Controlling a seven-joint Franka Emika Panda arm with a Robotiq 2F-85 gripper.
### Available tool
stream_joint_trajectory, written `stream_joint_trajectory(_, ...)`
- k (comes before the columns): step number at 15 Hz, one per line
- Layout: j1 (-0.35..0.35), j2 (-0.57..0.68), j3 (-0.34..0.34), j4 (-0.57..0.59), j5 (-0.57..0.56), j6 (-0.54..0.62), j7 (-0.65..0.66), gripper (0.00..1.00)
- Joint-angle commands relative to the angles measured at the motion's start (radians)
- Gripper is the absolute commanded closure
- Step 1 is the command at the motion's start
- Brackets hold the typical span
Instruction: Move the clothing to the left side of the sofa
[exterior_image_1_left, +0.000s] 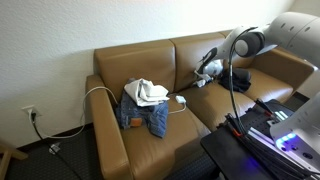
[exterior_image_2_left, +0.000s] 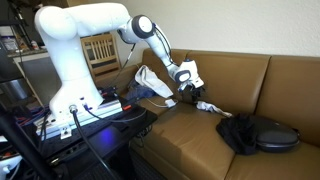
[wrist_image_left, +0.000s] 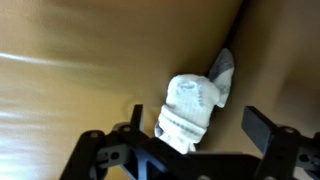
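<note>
On the tan leather sofa (exterior_image_1_left: 200, 125), blue jeans (exterior_image_1_left: 143, 117) with a white-grey shirt (exterior_image_1_left: 147, 93) on top lie on the seat nearest the wall outlet. A dark top (exterior_image_1_left: 237, 78) (exterior_image_2_left: 255, 133) lies on the far seat. A small white rolled piece of clothing (wrist_image_left: 190, 108) (exterior_image_2_left: 205, 105) rests on the middle cushion. My gripper (wrist_image_left: 200, 125) (exterior_image_1_left: 210, 68) (exterior_image_2_left: 188, 88) hovers just over it, open. The white piece sits between the black fingers (wrist_image_left: 262, 125), clear of the finger on the right of the wrist view.
A thin white cable (exterior_image_1_left: 100, 92) runs from the wall outlet (exterior_image_1_left: 30, 113) over the sofa arm to the middle seat. The robot's base and black stand (exterior_image_2_left: 75, 115) sit in front of the sofa. A wooden chair (exterior_image_2_left: 100, 48) stands behind the arm.
</note>
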Motion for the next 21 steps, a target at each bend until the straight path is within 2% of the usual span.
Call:
stream_joint_trajectory(1,-0.197,-0.005,0.150,0.162,-0.029,-0.213,-0.119,0.00)
stream_joint_trajectory(4,-0.297,-0.002,0.243,0.235,0.010,-0.368,-0.217,0.00)
stream_joint_trajectory(6,-0.326,0.006,0.281,0.258,0.039,-0.454,-0.234,0.00)
stream_joint_trajectory(7,-0.332,0.014,0.283,0.272,0.052,-0.500,-0.214,0.00)
stream_joint_trajectory(8,-0.291,0.020,0.228,0.252,0.031,-0.423,-0.194,0.00)
stream_joint_trajectory(11,-0.298,0.025,0.243,0.268,0.045,-0.467,-0.194,0.00)
stream_joint_trajectory(14,-0.218,0.026,0.161,0.166,0.009,-0.244,-0.159,0.00)
stream_joint_trajectory(17,-0.177,0.029,0.160,0.074,0.023,-0.011,-0.164,0.00)
stream_joint_trajectory(18,-0.166,0.029,0.171,0.055,0.035,0.044,-0.158,0.00)
stream_joint_trajectory(21,-0.106,0.030,0.145,0.018,0.046,0.141,-0.097,0.00)
